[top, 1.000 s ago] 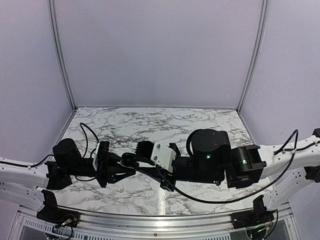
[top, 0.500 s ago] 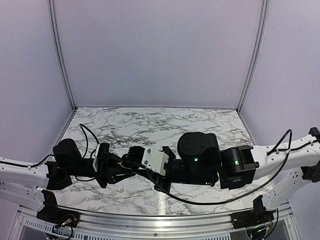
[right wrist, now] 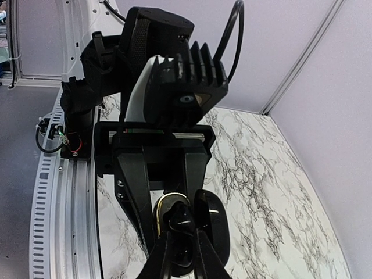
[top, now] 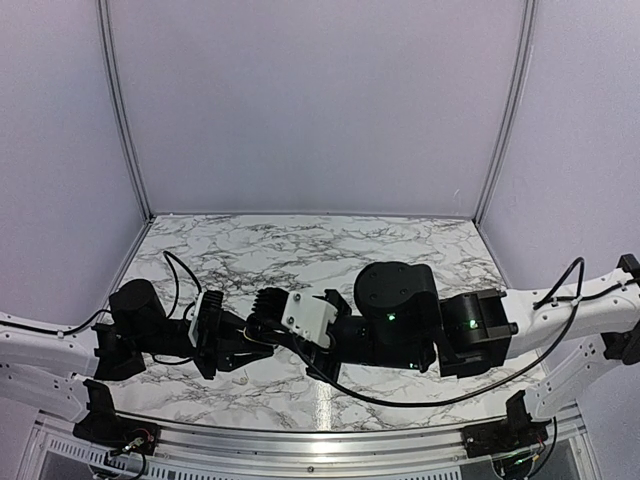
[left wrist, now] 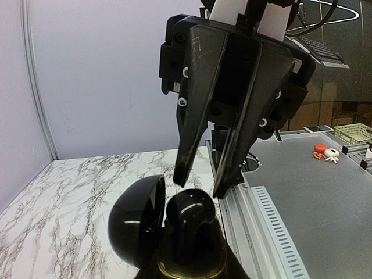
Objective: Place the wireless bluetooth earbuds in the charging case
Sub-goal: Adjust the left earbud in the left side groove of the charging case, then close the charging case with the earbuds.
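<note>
The earbud (left wrist: 189,210) is a small shiny black bud, and it sits at the top of the charging case (left wrist: 189,264), in the gold ring (right wrist: 168,203) of the bottom half. The case looks dark here, and its round lid (left wrist: 136,221) stands open at the 9 o'clock side in the left wrist view. I see only one earbud. I think the bud is not all the way down in its hole yet, so this is where things can go wrong. If the right tool (left wrist: 201,187) pushes down a bit off to one side, the bud can tip and jam on the ring, or pop out and drop to the surface (top: 400,250). If the bud is turned the wrong way, its stem will not find the hole, and a hard push could knock the case loose. The open lid is close too, and a finger could bump it shut. The right tool is pinched to a narrow gap, with its tips just above the bud; I cannot tell if they grip the bud or only touch it. The left tool (right wrist: 170,200) is closed on the case, one finger on each side, and seems to hold it up off the surface. From above, the left arm (top: 135,310) reaches from 9 o'clock toward 3 o'clock, and the right arm (top: 395,310) reaches from 3 o'clock toward 9 o'clock, tilted down at the case.
</note>
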